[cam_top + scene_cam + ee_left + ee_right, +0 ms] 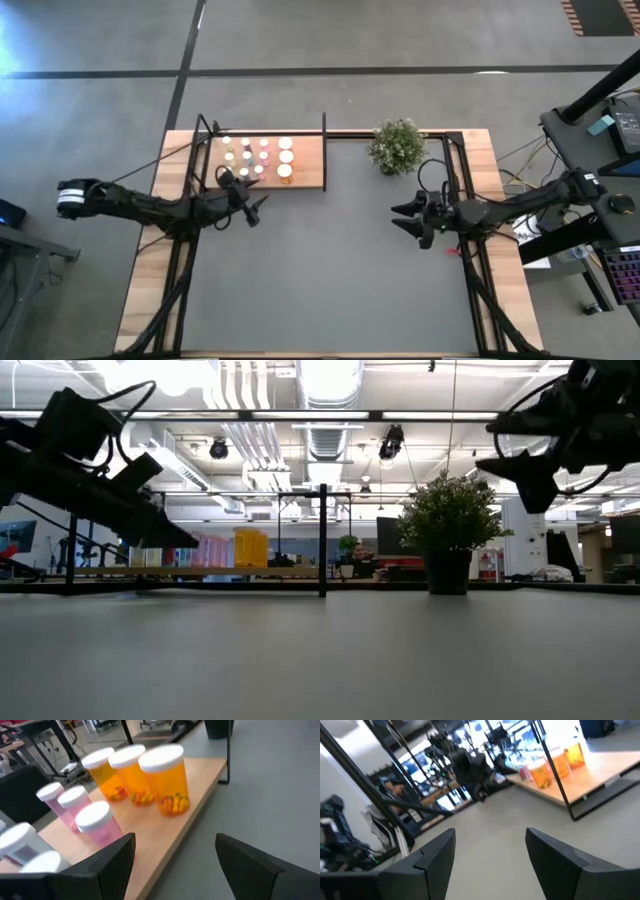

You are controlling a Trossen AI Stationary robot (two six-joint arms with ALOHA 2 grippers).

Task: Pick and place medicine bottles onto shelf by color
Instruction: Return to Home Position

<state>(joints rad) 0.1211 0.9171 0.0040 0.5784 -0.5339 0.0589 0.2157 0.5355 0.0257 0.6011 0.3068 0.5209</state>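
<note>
A dark grey tabletop [330, 280] in an open workshop, with ducts and lamps overhead, carries one light-wood shelf [308, 166] at its back edge on the left arm's side and one potted plant [397, 146] just beside it. On the shelf, white-capped medicine bottles [264, 157] stand in four columns. Three large orange bottles [167, 782] fill the column nearest the plant and three pink bottles [97, 822] the next. The smaller ones beyond cannot be counted for certain, as the arm covers that corner from above. The left gripper [245, 193] hangs above the table at the shelf's front edge, fingers spread wide and holding nothing. The nearest orange bottle stands just ahead of it, apart from both fingers, and the nearest pink bottle sits just beyond one fingertip. The right gripper [402, 218] hovers over the table's right half, near the plant and well apart from the shelf, its fingers likewise spread and empty
</note>
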